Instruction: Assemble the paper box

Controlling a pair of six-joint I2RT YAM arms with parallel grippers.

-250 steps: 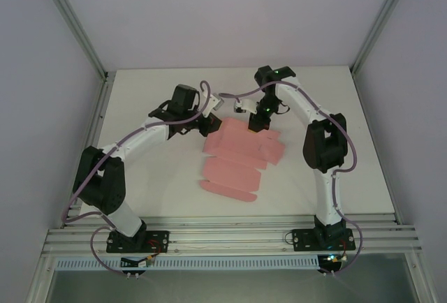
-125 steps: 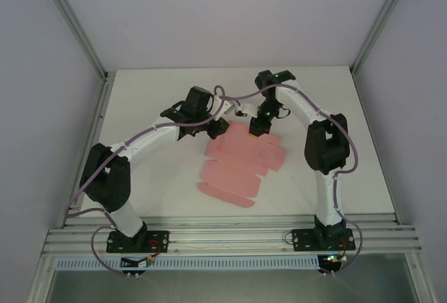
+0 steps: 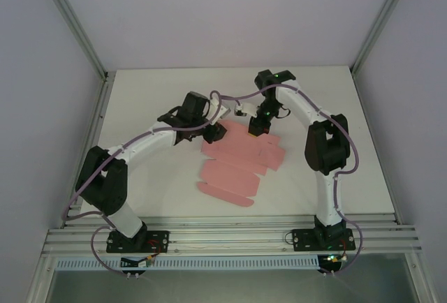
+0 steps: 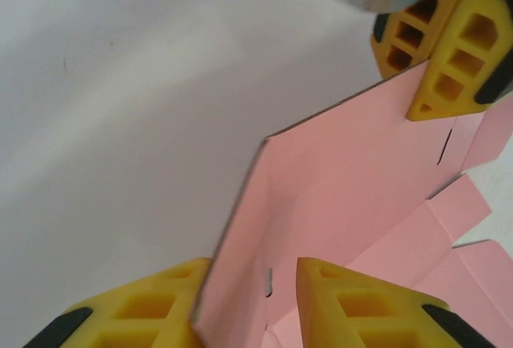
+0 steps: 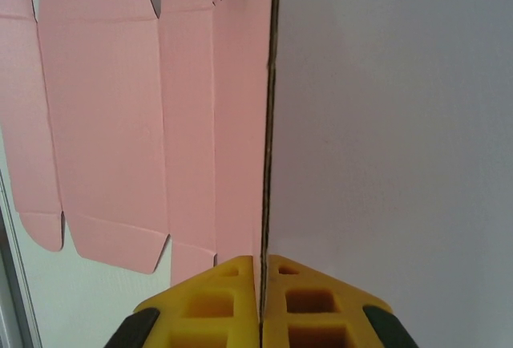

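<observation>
**Bench.** The white bench (image 3: 140, 90) carries the work at its centre, in front of both arm bases.

**Paper box.** The paper box (image 3: 237, 160) is a pink die-cut sheet and is not yet formed. Most of it lies flat. In the top view its long axis runs roughly from 12 o'clock to 6 o'clock, with the rounded flap at the 6 o'clock end. The panel at the 12 o'clock end is lifted off the bench. Its free edge runs about 10 o'clock to 4 o'clock.

**Right gripper.** The right gripper (image 3: 257, 127) sits at 12 o'clock on the sheet. In the right wrist view the right gripper (image 5: 261, 261) is closed, with the card edge pinched between both pads. The flat flaps of the paper box (image 5: 104, 107) spread out to its 9 o'clock side.

**Left gripper.** The left gripper (image 3: 215, 132) sits at the sheet's 10 o'clock corner, just beside the right one. In the left wrist view the left gripper (image 4: 252, 272) straddles the raised panel of the paper box (image 4: 353, 180) with its jaws apart. The card lies close to one finger and clear of the other, so it is not clamped. The right gripper's fingers (image 4: 461, 59) show at 2 o'clock on the same panel.

**Governing relation.** Both grippers work the one raised far panel and the card stands edge-on between the left jaws. The next move likely depends on keeping that panel in line with the jaw gap.
</observation>
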